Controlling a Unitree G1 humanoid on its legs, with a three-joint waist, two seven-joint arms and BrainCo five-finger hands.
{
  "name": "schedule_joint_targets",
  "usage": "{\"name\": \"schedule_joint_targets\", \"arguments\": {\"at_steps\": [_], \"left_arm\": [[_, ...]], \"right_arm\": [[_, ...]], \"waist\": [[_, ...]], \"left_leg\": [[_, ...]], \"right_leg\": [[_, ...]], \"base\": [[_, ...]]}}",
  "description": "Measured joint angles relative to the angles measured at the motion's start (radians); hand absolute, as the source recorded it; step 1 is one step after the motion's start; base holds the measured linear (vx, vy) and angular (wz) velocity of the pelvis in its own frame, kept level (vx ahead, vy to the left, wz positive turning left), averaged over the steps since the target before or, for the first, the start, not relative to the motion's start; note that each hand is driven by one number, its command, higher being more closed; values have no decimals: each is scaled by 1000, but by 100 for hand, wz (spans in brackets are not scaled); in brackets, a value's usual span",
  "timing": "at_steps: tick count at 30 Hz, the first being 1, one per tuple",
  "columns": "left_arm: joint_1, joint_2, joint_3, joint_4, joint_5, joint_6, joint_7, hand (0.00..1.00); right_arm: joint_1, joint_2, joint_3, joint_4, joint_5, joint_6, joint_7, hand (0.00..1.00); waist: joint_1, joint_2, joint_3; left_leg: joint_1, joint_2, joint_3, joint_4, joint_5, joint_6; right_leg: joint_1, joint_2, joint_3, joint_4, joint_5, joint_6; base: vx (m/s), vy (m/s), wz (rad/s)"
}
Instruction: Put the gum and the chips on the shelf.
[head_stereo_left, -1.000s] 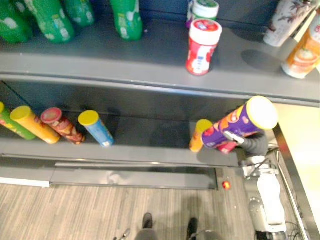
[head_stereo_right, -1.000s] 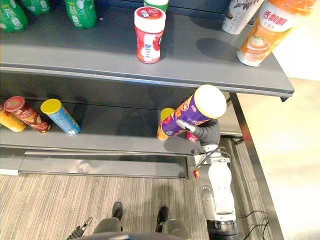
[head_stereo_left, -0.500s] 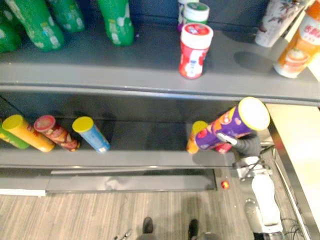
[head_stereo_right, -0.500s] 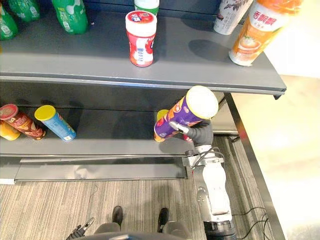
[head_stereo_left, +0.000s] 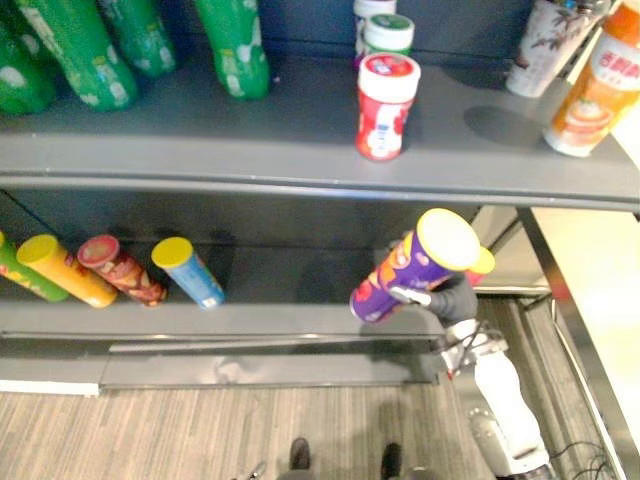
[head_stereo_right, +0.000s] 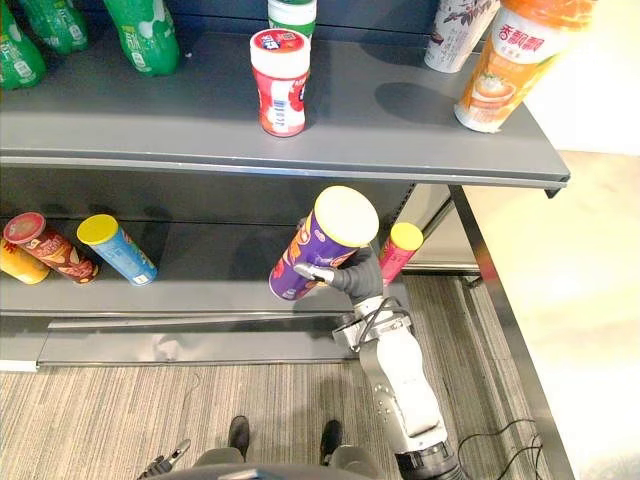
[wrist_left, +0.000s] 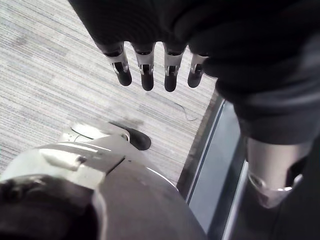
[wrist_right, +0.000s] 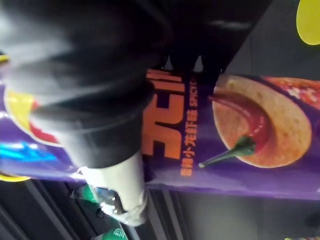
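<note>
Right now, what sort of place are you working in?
Probably a shop, or a mock-up of one: tiered grey shelves stocked with green bottles, chip tubes and drink cups.

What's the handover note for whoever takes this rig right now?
Left hand: open, idle, hanging over the floor.
Right hand: shut on the purple chips can, held tilted at the front edge of the lower shelf.
Done: the red gum jar stands upright on the upper shelf.
Left: set the can upright on the lower shelf, then release.
</note>
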Motion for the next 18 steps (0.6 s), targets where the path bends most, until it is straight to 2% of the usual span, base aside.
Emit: {"name": "schedule_joint_targets", "arguments": {"at_steps": [4, 11, 18], "left_arm": [[-1, 2, -1, 8, 5, 0, 2, 0], [-1, 6, -23, 22, 6, 0, 2, 0], [-10, 9, -26, 38, 5, -1, 10, 0]], "right_arm": [[17, -8, 72, -59, 26, -2, 32, 100], [25, -42, 240, -57, 57, 4, 107, 100], [-66, -41, 328, 76, 20, 16, 93, 100]], "waist": [[-4, 1, -1], [0, 1, -22], [9, 3, -22]], "left_leg": [[2, 2, 5, 0, 0, 0], [0, 2, 4, 0, 0, -1], [-3, 0, -30, 5, 5, -2]], "right_leg": [[-1, 2, 5, 0, 0, 0], [-2, 2, 3, -1, 0, 0], [13, -1, -32, -1, -1, 0]], "base": [[4, -2, -3], [0, 0, 0], [-2, -1, 12]]}}
